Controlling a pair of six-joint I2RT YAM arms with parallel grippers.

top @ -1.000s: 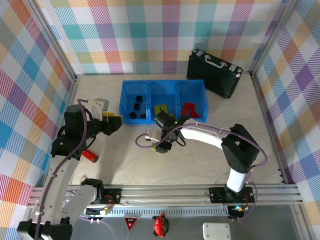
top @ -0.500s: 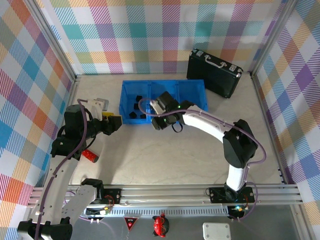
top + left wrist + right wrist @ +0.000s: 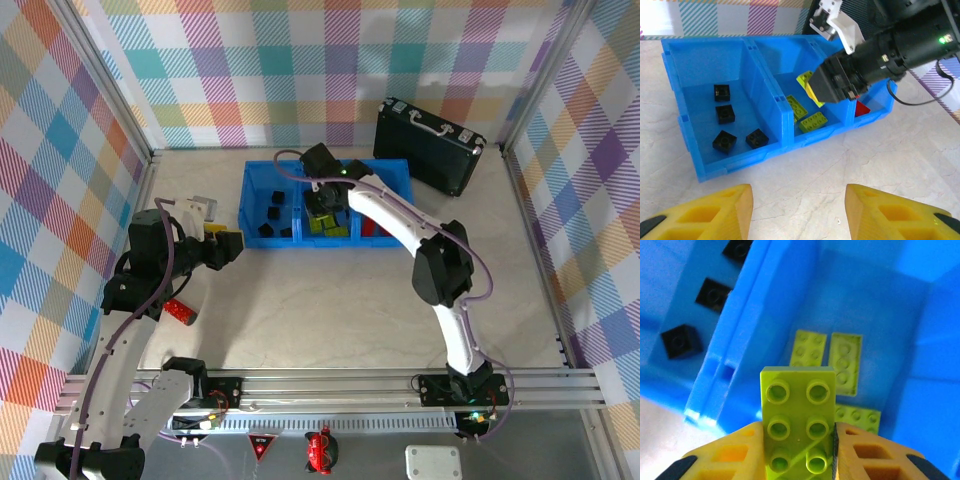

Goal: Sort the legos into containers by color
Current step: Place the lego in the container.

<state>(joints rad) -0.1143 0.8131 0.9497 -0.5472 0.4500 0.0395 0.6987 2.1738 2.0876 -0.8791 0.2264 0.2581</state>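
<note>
With the right gripper (image 3: 799,455), pinches a lime-green lego (image 3: 798,410) between both fingers above the middle compartment (image 3: 785,57) of the blue tray (image 3: 735,162); beneath, three more lime-green legos (image 3: 845,362) on that compartment's floor. With the left gripper (image 3: 797,215), hovers near the tray's front wall, jaws spread wide and empty; four black cubes (image 3: 725,114) in the left compartment (image 3: 705,65), a red lego (image 3: 861,108) in the right; a red speckled cylinder on the table (image 3: 330,310) beside the left arm (image 3: 150,270).
</note>
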